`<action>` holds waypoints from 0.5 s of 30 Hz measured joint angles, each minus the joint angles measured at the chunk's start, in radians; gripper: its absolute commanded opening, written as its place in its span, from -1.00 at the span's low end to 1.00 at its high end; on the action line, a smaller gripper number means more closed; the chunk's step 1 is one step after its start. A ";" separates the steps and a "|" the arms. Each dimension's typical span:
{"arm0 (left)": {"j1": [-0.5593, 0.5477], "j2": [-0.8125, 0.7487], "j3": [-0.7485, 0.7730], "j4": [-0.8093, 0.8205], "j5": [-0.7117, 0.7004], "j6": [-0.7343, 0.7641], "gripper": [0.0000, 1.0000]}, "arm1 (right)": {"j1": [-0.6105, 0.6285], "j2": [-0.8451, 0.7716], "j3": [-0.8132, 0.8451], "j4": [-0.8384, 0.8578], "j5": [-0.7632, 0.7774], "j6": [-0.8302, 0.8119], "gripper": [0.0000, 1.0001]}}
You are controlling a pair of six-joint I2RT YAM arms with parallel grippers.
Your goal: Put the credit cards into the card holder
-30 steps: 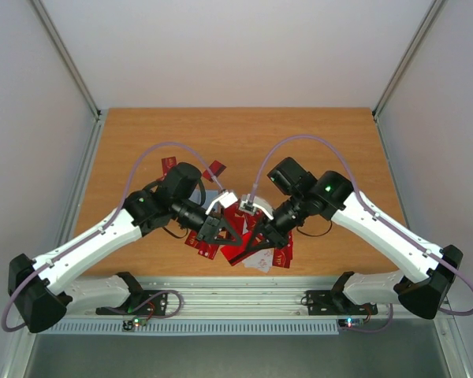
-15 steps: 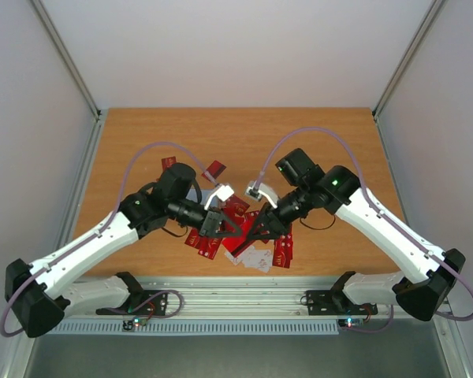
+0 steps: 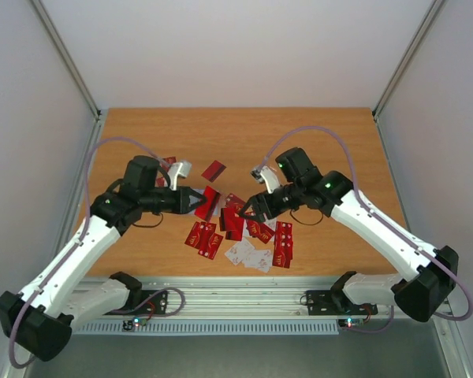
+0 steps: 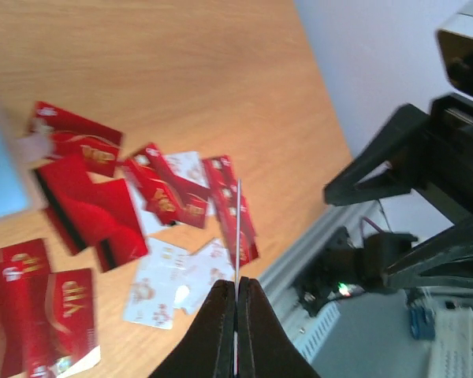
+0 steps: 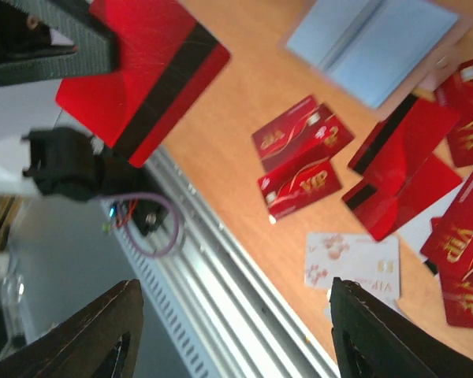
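Over the wooden bench point(image 3: 315, 142) the left fingers point(image 4: 217, 331) pinch one red card point(image 5: 134, 71) thinly (right fingers point(image 5: 87, 346) wide, empty), so it may twist and miss the card holder point(image 5: 370, 47).

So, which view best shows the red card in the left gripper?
The right wrist view: the glossy red card faces it flat, black stripe visible. The left wrist view shows only its thin edge in the shut left gripper; the top view, a small red patch.

Bright, even light, faint shadows. Top view sharp; wrist views soft w/ motion blur, card holder point(image 5: 370, 47) smeared.
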 measured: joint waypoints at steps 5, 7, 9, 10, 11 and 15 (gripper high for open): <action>0.165 0.038 -0.001 -0.041 0.019 0.058 -0.99 | -0.002 0.095 0.000 0.127 0.080 0.150 0.30; 0.234 0.096 -0.002 -0.038 0.051 0.076 -1.00 | -0.003 0.148 0.000 0.169 0.098 0.209 0.27; 0.279 0.169 -0.005 -0.028 0.076 0.089 -1.00 | -0.003 0.200 0.002 0.195 0.114 0.256 0.23; 0.296 0.211 -0.008 -0.021 0.084 0.091 -0.99 | -0.003 0.218 0.003 0.203 0.119 0.269 0.20; 0.308 0.250 -0.012 -0.010 0.091 0.092 -1.00 | -0.003 0.240 0.005 0.210 0.124 0.285 0.18; 0.339 0.373 -0.019 0.034 0.109 0.090 -0.99 | 0.004 0.328 0.039 0.247 0.118 0.335 0.07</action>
